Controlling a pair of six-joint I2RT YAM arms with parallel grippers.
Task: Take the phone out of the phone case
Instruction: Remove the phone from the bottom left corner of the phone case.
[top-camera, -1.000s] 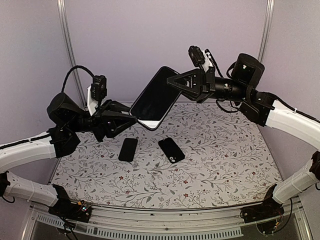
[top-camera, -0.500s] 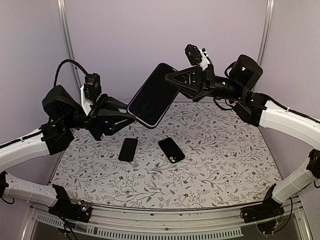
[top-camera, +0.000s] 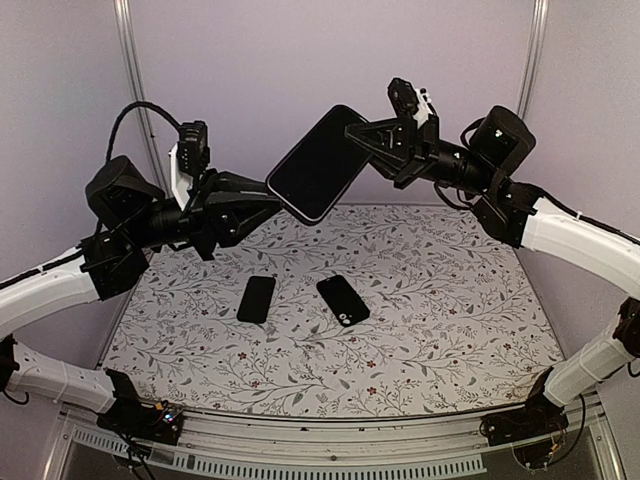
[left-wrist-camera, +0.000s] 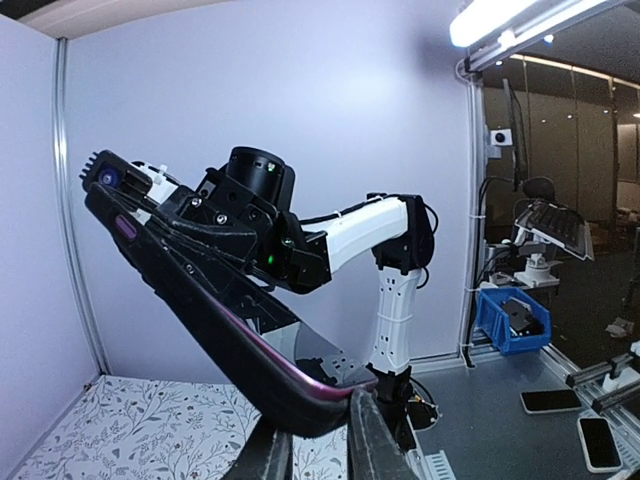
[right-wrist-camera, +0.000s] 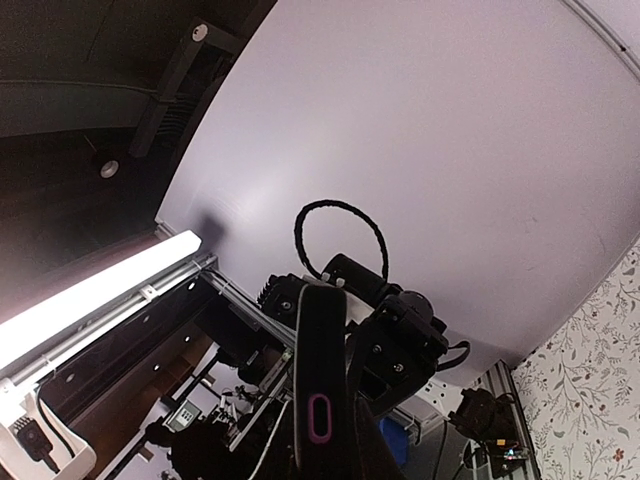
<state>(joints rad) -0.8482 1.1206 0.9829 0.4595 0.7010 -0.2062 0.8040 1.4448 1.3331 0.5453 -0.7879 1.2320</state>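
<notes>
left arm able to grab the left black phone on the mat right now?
Probably not yet: the left tool is closed on the cased phone's lower end in midair. Otherwise nothing blocks the black phone below.

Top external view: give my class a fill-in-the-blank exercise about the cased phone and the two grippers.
The cased phone hangs in the air ____ the table.
The right gripper is shut on its ____ end.
The left gripper holds its ____ end.
____ dark phone-shaped items lie flat on the table.
Missing words: above; upper; lower; two.
</notes>
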